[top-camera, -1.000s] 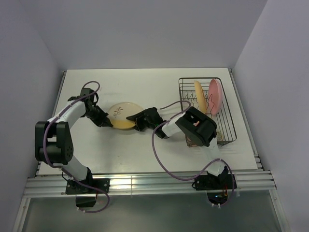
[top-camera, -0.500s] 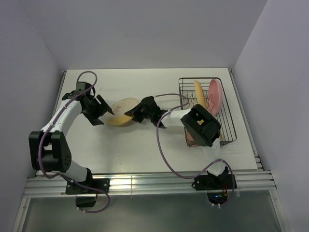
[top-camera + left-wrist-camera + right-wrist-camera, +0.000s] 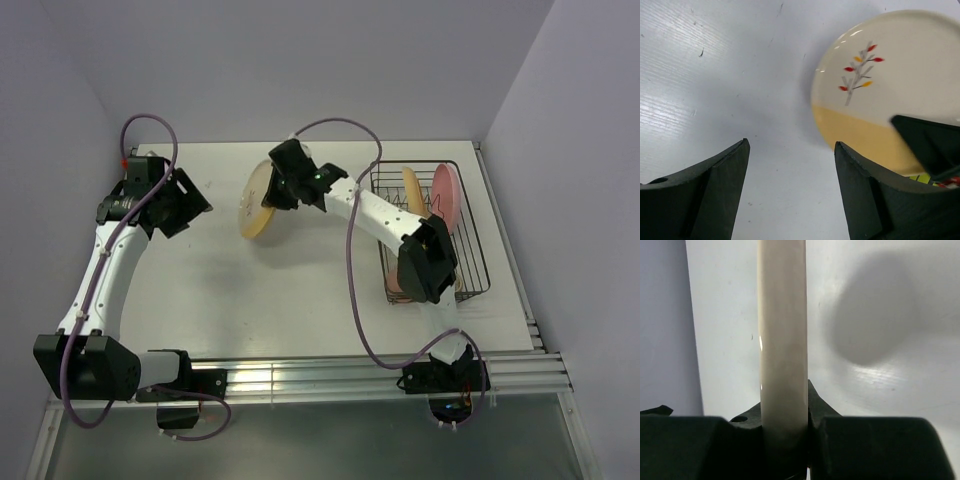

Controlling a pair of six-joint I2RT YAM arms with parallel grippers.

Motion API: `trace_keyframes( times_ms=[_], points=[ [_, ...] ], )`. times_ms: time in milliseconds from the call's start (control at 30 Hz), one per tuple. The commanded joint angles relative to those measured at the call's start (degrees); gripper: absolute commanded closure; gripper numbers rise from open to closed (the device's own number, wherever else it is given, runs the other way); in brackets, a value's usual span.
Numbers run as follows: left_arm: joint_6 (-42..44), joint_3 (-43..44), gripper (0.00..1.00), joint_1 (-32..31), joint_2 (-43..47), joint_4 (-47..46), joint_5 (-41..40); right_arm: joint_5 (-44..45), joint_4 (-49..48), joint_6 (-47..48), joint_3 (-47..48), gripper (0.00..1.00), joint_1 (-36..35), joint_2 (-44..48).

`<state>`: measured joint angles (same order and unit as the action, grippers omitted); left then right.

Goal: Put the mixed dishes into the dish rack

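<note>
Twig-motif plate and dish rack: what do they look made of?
The twig-motif plate looks like glazed ceramic, glossy, given the bright highlights on its rim and its thick, smooth cream edge; melamine is possible. The dish rack is thin dark wire, probably coated metal.

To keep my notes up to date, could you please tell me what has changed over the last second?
The right gripper closed on the twig-patterned plate, lifted it off the table and turned it on edge. The left gripper opened and drew back to the far left. The orange plate and pink plate in the rack stayed put.
</note>
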<state>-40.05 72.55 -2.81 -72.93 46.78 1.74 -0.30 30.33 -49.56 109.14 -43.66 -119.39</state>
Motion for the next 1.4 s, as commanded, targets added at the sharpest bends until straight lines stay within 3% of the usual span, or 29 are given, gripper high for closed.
trace_keyframes(
  times_ms=[0, 267, 500, 967, 1200, 1367],
  points=[
    [1.47, 1.8, 0.26, 0.0, 1.3, 0.24, -1.39, 7.57, 6.49, 11.05, 11.06, 1.0, 1.91, 5.13],
    [1.29, -0.57, 0.28, 0.0, 0.86, -1.87, 0.02, 16.55, 18.7, 25.38, 17.07, 1.0, 9.28, 14.88],
    [1.12, -1.89, 0.29, 0.0, -0.81, -3.28, 1.68, 20.42, 19.52, 37.77, 7.43, 1.0, 15.7, 29.1],
    [0.77, 0.66, 0.32, 0.0, -5.74, -3.37, 4.59, 24.02, 17.05, 38.31, -7.0, 1.0, 19.93, 35.37],
    [0.94, -0.66, 0.32, 0.0, -5.82, -3.89, 5.64, 28.85, 18.71, 38.4, -7.81, 1.0, 21.16, 33.26],
    [0.94, -0.84, 0.32, 0.0, -5.91, -4.07, 5.91, 37.1, 23.01, 39.19, -4.03, 1.0, 21.33, 30.54]
  ],
)
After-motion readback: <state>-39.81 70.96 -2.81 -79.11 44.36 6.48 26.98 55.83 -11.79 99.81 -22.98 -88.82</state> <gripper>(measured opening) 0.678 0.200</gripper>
